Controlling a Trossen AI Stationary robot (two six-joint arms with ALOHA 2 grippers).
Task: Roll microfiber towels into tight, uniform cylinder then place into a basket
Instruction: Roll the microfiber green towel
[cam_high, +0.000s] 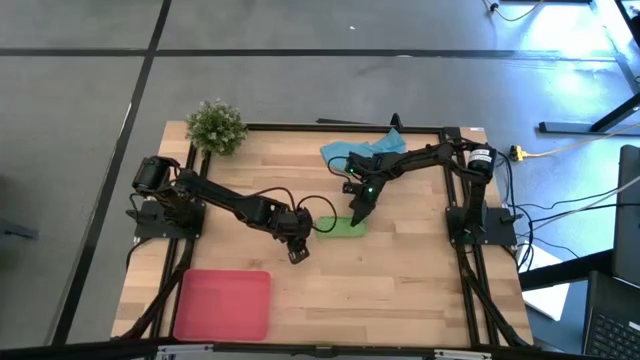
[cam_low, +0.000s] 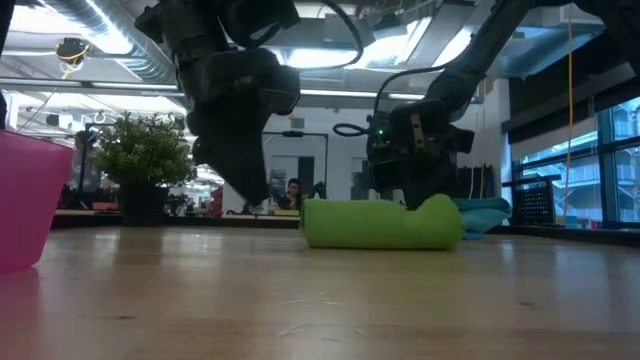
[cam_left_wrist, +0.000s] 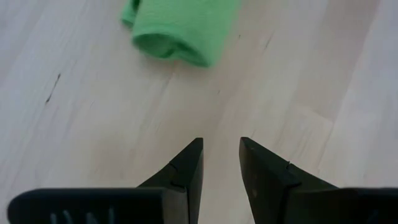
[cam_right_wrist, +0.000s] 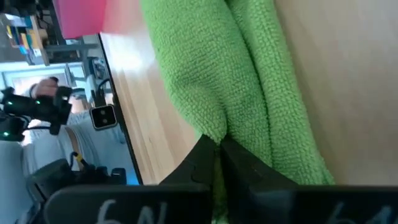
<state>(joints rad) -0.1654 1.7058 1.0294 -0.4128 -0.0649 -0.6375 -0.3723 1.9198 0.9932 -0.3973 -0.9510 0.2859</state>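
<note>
The lime green towel (cam_high: 338, 227) lies as a rolled-up cylinder on the wooden table, its long side resting on the boards (cam_low: 380, 222). My right gripper (cam_right_wrist: 217, 144) sits at the roll's right part, shut on its cloth (cam_high: 357, 214). My left gripper (cam_left_wrist: 221, 146) hangs just left of and nearer than the roll (cam_high: 298, 254), fingers slightly apart with only bare wood between them. The light blue towel (cam_high: 360, 152) lies crumpled at the table's far edge. The basket (cam_high: 222, 304), a pinkish-red tray, sits at the near left. My right gripper pinches a raised fold of the green cloth (cam_right_wrist: 211, 127) between its two fingertips, on the roll's outer layer toward its right end. The fingers slant down from the table's far right side. The roll stays lying on the table (cam_low: 440, 235).
A small green bushy plant (cam_high: 215, 126) stands at the far left corner. Bare wood lies between the roll and the basket. A black frame (cam_high: 300, 127) runs along the table's edges.
</note>
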